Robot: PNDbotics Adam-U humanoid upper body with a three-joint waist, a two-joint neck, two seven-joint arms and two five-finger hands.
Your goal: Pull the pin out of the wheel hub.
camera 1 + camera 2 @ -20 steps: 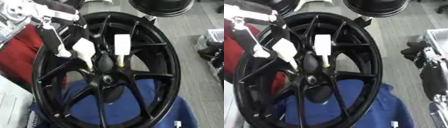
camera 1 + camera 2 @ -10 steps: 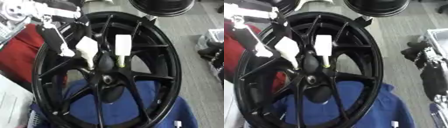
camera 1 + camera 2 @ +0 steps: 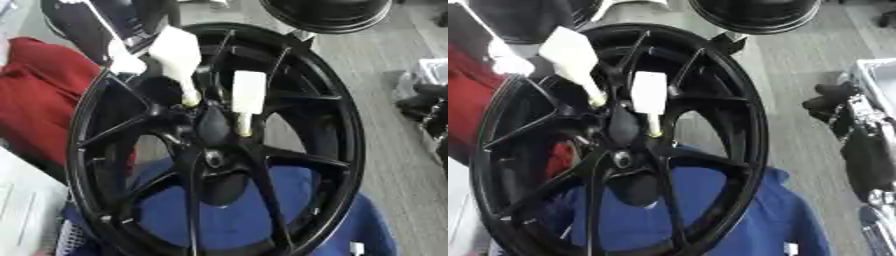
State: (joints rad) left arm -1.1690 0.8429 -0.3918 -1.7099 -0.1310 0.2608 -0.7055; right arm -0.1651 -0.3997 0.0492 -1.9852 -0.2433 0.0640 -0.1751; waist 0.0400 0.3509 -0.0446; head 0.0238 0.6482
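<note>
A large black spoked wheel point(image 3: 324, 145) stands tilted in front of me, its hub point(image 3: 213, 159) near the middle. One white pin with a yellowish tip point(image 3: 247, 100) still sticks in the hub area, just above the centre. A second white pin point(image 3: 178, 55) hangs up and to the left of it, its tip point(image 3: 188, 100) clear of the hub and in front of a spoke. My left hand point(image 3: 131, 25), a dark shape at the top left, is closed round that pin's upper end. My right hand shows at the right edge.
Another black wheel point(image 3: 328, 12) lies at the top edge. A red cloth point(image 3: 39, 100) is to the left, a blue cloth point(image 3: 227, 220) lies under the wheel, and white paper point(image 3: 22, 210) sits at the lower left. My dark right hand is held over the grey floor at right.
The left pin has risen nearly straight up with my left hand, its tip leaving the hub. The other pin has stayed put, but the wheel has turned slightly clockwise.
</note>
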